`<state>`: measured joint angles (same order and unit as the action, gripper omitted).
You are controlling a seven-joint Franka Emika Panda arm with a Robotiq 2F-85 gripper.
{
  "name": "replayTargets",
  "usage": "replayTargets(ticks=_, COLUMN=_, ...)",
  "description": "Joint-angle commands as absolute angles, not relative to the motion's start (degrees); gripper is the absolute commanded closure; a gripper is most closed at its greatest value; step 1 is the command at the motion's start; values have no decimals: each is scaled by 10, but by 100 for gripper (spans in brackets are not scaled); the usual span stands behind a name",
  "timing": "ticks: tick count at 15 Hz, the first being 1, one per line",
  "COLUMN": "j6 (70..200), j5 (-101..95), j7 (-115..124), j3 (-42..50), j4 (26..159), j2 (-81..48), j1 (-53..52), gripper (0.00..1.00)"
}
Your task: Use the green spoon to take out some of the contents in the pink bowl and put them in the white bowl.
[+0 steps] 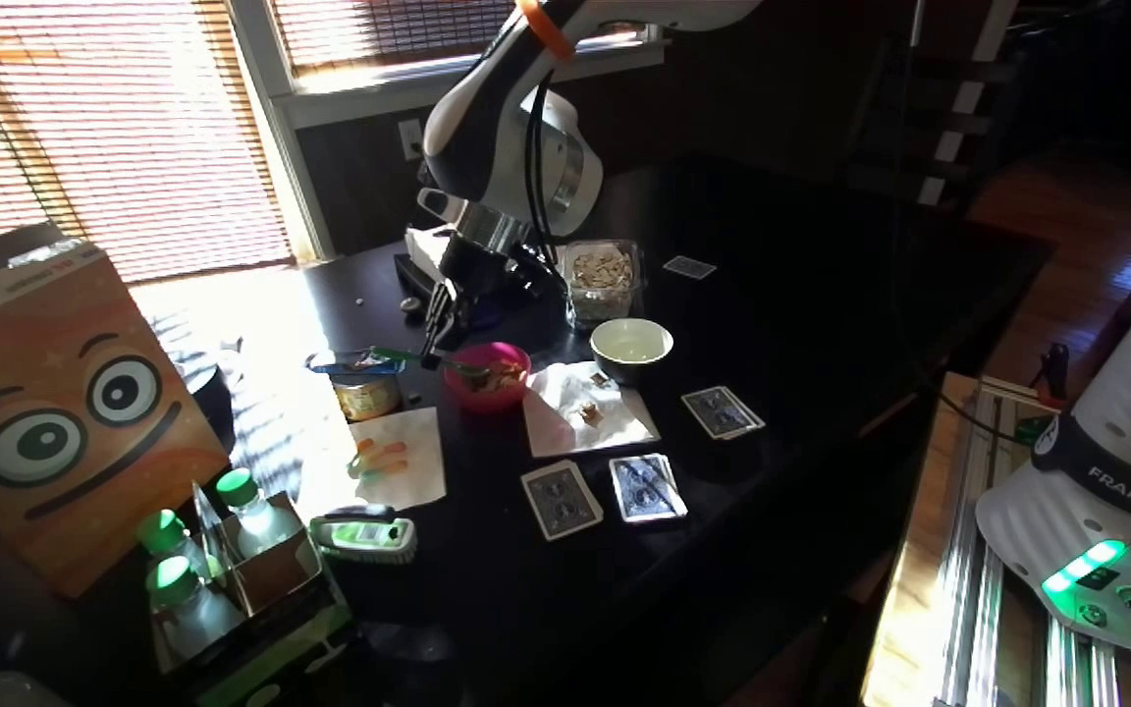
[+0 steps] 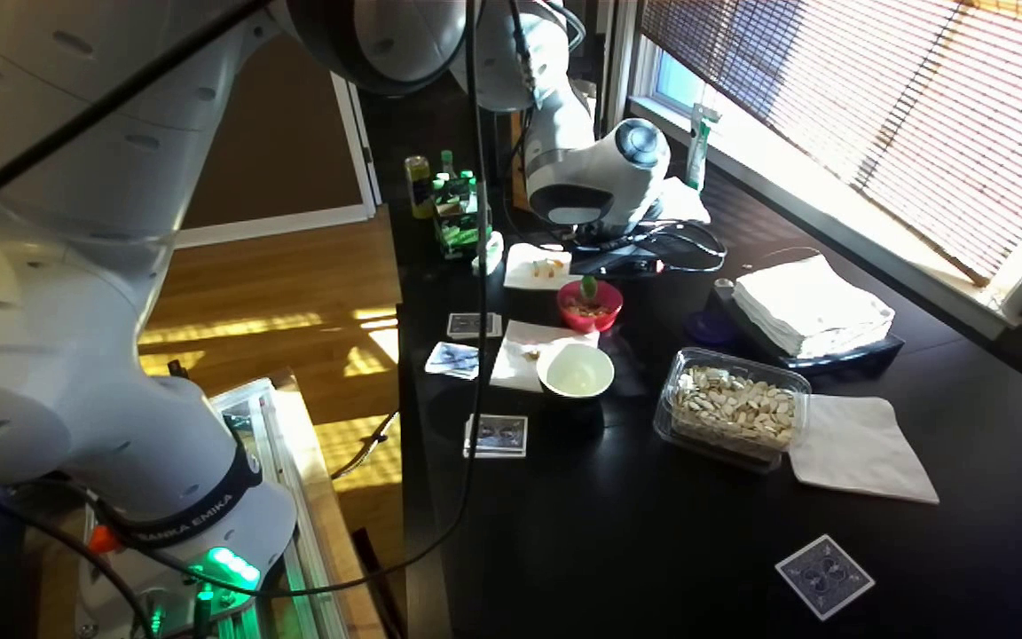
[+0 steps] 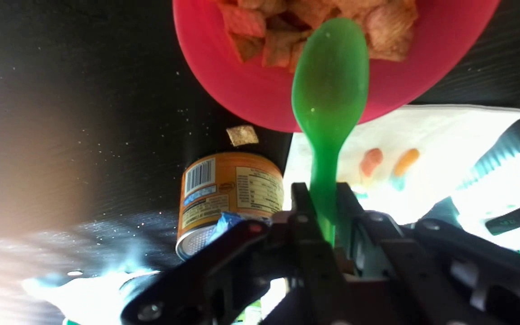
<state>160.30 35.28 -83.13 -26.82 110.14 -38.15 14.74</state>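
My gripper [image 3: 322, 192] is shut on the handle of the green spoon [image 3: 330, 85], whose head points away from the fingers. That head overlaps the near rim of the pink bowl [image 3: 251, 101] in the wrist view, and nothing lies on it. Brown cereal squares fill part of the pink bowl. Whether spoon and bowl touch, I cannot tell. In an exterior view the gripper [image 1: 435, 344] hangs low beside the pink bowl [image 1: 487, 401], with the spoon slanting over its edge. The white bowl [image 1: 631, 344] stands a short way off, pale inside; both exterior views show it.
Close to the pink bowl are an orange can [image 3: 233, 185], a napkin with gummy candies [image 1: 399, 486] and a crumb-strewn napkin [image 1: 565, 432]. A clear container of seeds [image 2: 733, 404] stands past the white bowl. Playing cards [image 1: 561, 499] and a bottle carrier [image 1: 271, 570] are nearer the table's edge.
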Motion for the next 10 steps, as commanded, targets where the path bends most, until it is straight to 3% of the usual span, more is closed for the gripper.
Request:
replayTargets(ticks=1, j6=1587, j5=376, j7=-881, j3=-312, j4=1095, j2=-399, j1=199, gripper=96)
replayTargets(ticks=10, j6=1574, j5=447, j7=-994, j3=-362, j4=1077, j2=-443, j1=258, gripper=96)
